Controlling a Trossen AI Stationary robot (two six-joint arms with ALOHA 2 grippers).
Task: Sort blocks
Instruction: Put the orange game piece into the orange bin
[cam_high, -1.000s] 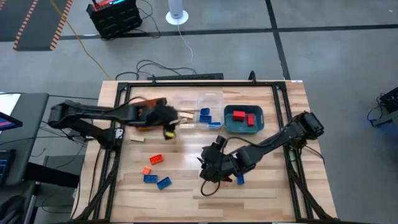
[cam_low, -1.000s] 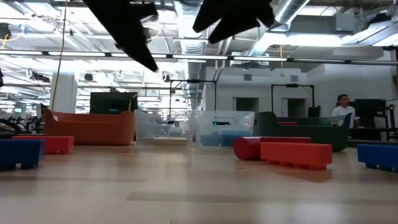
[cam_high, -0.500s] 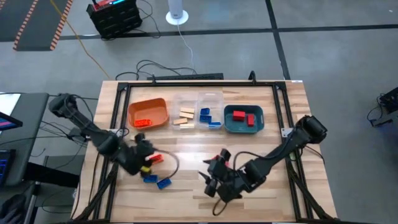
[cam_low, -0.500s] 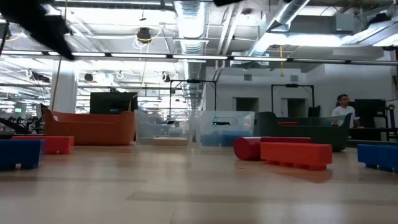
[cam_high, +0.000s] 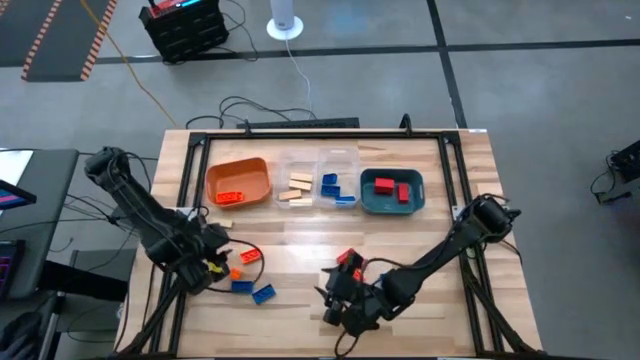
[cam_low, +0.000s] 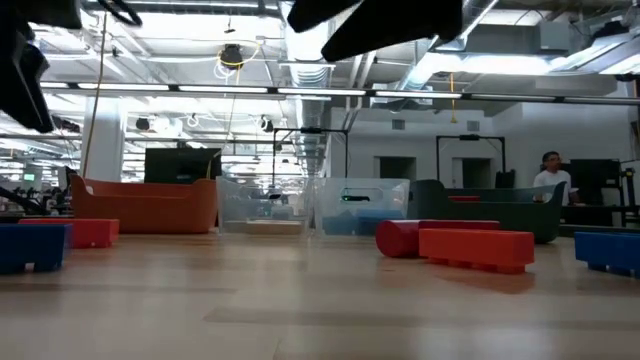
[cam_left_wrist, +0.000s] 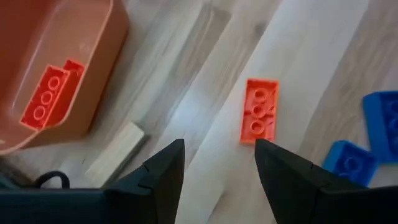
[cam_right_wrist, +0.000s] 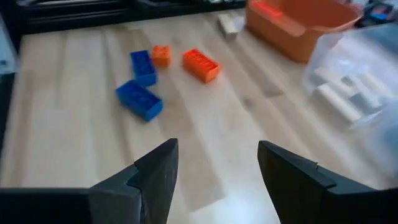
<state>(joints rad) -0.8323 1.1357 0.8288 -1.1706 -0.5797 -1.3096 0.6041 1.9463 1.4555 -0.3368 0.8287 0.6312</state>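
Left gripper (cam_high: 212, 262): low over the table's left side, fingers (cam_left_wrist: 163, 171) spread wide with nothing between them; in the left wrist view bare wood shows in the gap.
Right gripper (cam_high: 335, 300): well above the front middle of the table, fingers (cam_right_wrist: 152, 177) parted wide and empty in its wrist view.
Orange brick (cam_left_wrist: 258, 110): flat on the wood, studs down, just beyond the left gripper's fingertips, not touched.
Loose blocks (cam_high: 250, 275): a cluster to the right of the left gripper, 2 orange and 2 blue, near each other on the table; the right wrist view shows the same 4.
Tan block (cam_left_wrist: 115, 154): on the wood just beside the orange tray (cam_high: 238, 180), outside it.
Orange tray contents: an orange-red brick (cam_left_wrist: 48, 98) lies inside.
Clear tray (cam_high: 318, 179): 2 compartments, tan pieces in the left one, blue pieces in the right one.
Teal tray (cam_high: 392, 192): at the right end of the row, holding 2 red bricks.
Red piece (cam_high: 349, 261): shows by the right arm's wrist; I cannot tell whether it is a block or part of the arm.
Low view: red and blue bricks on the near table, the 3 trays in a row behind them.
Person (cam_low: 549, 172): far back in the room, at the right.
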